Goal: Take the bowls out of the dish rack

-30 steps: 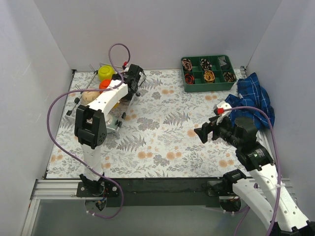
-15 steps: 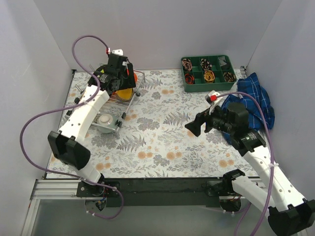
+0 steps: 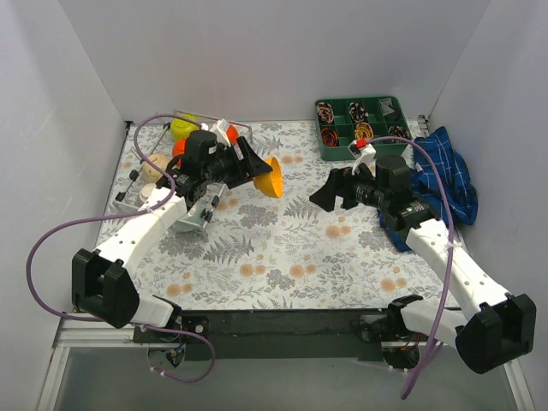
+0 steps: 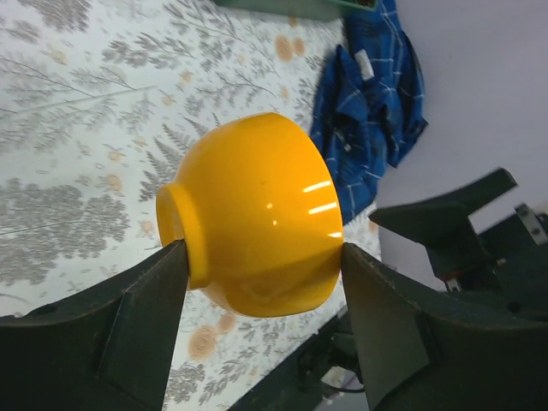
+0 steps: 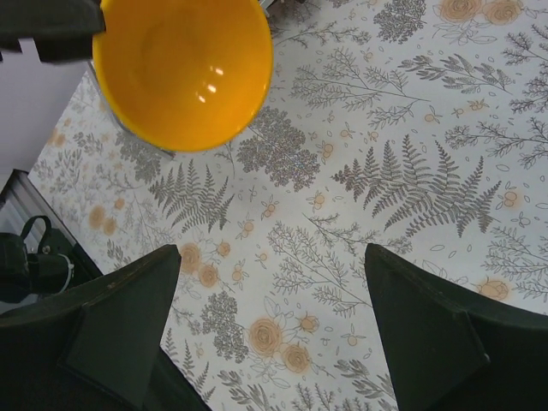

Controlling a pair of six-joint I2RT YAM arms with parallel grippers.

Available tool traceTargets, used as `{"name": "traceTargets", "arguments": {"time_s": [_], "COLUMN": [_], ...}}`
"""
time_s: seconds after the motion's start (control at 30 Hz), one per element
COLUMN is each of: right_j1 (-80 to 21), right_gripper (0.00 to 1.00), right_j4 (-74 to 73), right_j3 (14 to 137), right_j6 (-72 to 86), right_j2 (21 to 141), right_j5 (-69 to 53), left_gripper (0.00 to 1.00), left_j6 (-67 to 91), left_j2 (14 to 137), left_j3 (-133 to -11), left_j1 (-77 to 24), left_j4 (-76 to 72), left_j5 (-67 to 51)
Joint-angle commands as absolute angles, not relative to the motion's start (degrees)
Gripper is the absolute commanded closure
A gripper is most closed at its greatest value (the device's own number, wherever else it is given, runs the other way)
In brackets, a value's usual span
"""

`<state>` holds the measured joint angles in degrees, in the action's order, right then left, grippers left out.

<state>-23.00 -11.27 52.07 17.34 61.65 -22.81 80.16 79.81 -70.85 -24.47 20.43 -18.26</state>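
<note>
Our left gripper (image 4: 261, 253) is clamped on the yellow bowl (image 4: 257, 197), one finger by the foot and the other by the rim. The bowl hangs on its side in the air, clear of the rack (image 3: 195, 214) and over the middle of the table (image 3: 282, 248). Its mouth faces our right gripper (image 5: 272, 253), whose fingers are spread wide with nothing between them, near the bowl but not touching it.

We judge the step to be either a handover or a set-down on the table. The bowl is glossy and curved and held only at its two ends, so it could slip. We should keep the squeeze on, move slowly, and let go only once the right gripper has closed on the rim or the foot rests flat on the table. For a set-down, the wrist must first turn the bowl upright.

The left wrist view best shows where the fingers bear on the bowl. The right wrist view alone shows the bowl's hollow, which is empty. Only the top view shows what is left in the rack behind the left arm: a lime bowl (image 3: 181, 128), two red-orange bowls, a beige bowl and a whitish bowl. Others may be hidden by the arm.
</note>
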Motion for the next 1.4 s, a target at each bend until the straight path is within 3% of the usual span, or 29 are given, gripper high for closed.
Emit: {"name": "traceTargets", "arguments": {"time_s": [0.0,0.33,0.53,0.63,0.73,0.8,0.87,0.9,0.93,1.0,1.03,1.13,1.23,1.37], "right_j1": [-23.2,-23.2,-23.3,-23.2,-23.2,-23.2,-23.0,-22.9,-22.5,-22.2,-21.9,-20.9,-19.4,-17.4], "right_gripper": [0.04,0.16,0.29,0.42,0.62,0.83,0.98,0.99,0.99,0.99,0.99,0.99,0.99,0.99], "right_j4": [-2.3,8.0,10.3,11.5,12.4,12.3,10.6,9.6,8.1,2.9,1.1,-6.9,-14.4,-21.6], "right_j3": [53.9,51.5,52.0,51.4,50.6,50.0,49.7,49.8,50.0,50.9,51.9,54.9,59.0,65.8], "right_j6": [25.4,32.5,33.0,33.7,34.1,33.0,31.7,29.9,28.8,24.5,22.7,17.4,14.7,12.2], "right_j2": [64.0,71.0,74.8,76.0,76.5,75.8,74.8,73.8,73.4,72.7,72.6,72.9,75.0,82.3], "right_j5": [-21.5,-23.7,-26.9,-28.8,-30.1,-29.6,-27.4,-26.6,-25.1,-23.1,-20.3,-13.1,-5.1,2.5], "left_gripper": [0.98,0.98,0.99,0.99,0.99,0.97,0.86,0.77,0.61,0.49,0.35,0.11,0.02,0.02], "left_j6": [89.2,96.7,98.6,99.7,100.4,99.7,97.9,95.3,93.6,90.1,86.5,78.9,73.4,64.3], "left_j2": [74.8,73.4,74.1,74.5,75.1,75.1,74.6,73.9,73.6,72.3,71.9,70.5,68.9,67.3], "left_j3": [-64.8,-54.0,-51.3,-50.2,-49.5,-49.4,-49.7,-50.0,-50.5,-52.2,-53.1,-56.4,-59.5,-62.0], "left_j1": [-25.4,-27.2,-29.2,-30.1,-30.3,-30.4,-30.4,-30.4,-30.4,-30.4,-30.4,-30.4,-30.4,-30.3], "left_j4": [4.5,-13.0,-18.4,-20.9,-22.6,-21.0,-19.1,-15.9,-14.0,-7.9,-5.6,3.8,11.5,18.9], "left_j5": [-28.6,-33.6,-34.2,-34.3,-34.3,-33.5,-31.2,-30.2,-29.1,-24.7,-22.9,-14.6,-5.2,6.7]}}
